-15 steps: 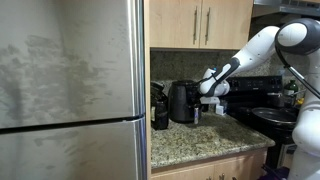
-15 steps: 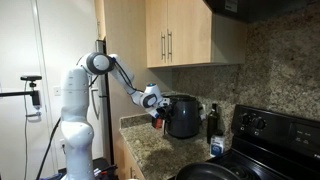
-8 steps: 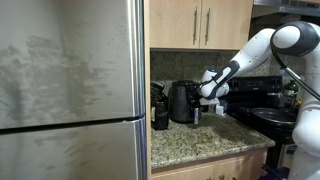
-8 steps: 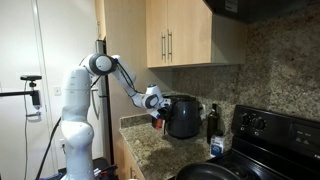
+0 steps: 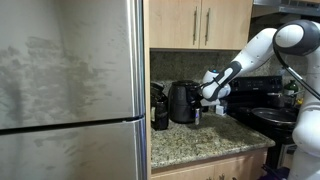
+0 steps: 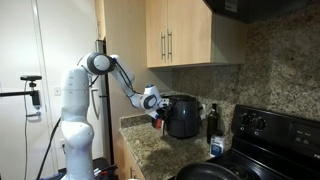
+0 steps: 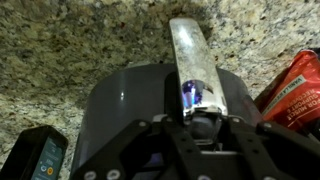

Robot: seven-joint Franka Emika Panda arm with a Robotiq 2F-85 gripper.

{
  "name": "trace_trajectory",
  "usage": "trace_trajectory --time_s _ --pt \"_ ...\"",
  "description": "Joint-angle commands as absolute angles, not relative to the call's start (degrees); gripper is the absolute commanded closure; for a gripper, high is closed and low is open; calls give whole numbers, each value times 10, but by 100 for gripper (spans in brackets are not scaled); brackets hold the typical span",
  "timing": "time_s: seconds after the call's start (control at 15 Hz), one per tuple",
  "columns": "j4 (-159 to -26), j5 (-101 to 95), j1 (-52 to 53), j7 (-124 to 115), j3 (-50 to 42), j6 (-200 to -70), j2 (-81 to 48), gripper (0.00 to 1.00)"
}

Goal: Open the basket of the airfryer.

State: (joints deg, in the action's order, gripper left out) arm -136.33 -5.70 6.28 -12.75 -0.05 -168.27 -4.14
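The black glossy airfryer point(image 5: 182, 102) stands on the granite counter against the wall, also in the other exterior view point(image 6: 184, 116). In the wrist view its dark body point(image 7: 125, 100) fills the middle, and the basket's pale grey handle point(image 7: 190, 55) sticks out toward the camera. My gripper point(image 7: 198, 118) sits over the near end of that handle, jaws drawn in on either side of it. In both exterior views the gripper point(image 5: 201, 102) point(image 6: 160, 108) is pressed up to the airfryer's front. The basket front itself is mostly hidden behind the gripper.
A steel refrigerator point(image 5: 70, 90) fills one side. A smaller dark container point(image 5: 160, 115) stands beside the airfryer. A red bag point(image 7: 300, 85) and a black device point(image 7: 35, 155) lie nearby. A dark bottle point(image 6: 213, 120) and black stove point(image 6: 270, 135) stand further along; cabinets point(image 6: 180, 35) hang above.
The jaws have closed from wide open onto the basket's handle. The arm has barely shifted, and the airfryer stands where it was.
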Motion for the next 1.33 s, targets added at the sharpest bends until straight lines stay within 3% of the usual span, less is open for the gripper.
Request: trace_trajectory --time_s 0.0,0.33,0.4,0.53,0.8,0.93,1.27 --pt "-1403 87 60 -25 33 -1590 13 90" --pt "-1399 130 50 -10 20 -1527 27 90" --pt "-1399 142 50 -1 19 -1549 23 40" --pt "-1397 178 54 19 21 -1578 14 33" --pt "-1414 193 55 7 24 -1570 48 5" --pt "-1432 179 53 0 22 -1493 100 0" --pt "-1480 115 36 -49 18 -1297 262 0"
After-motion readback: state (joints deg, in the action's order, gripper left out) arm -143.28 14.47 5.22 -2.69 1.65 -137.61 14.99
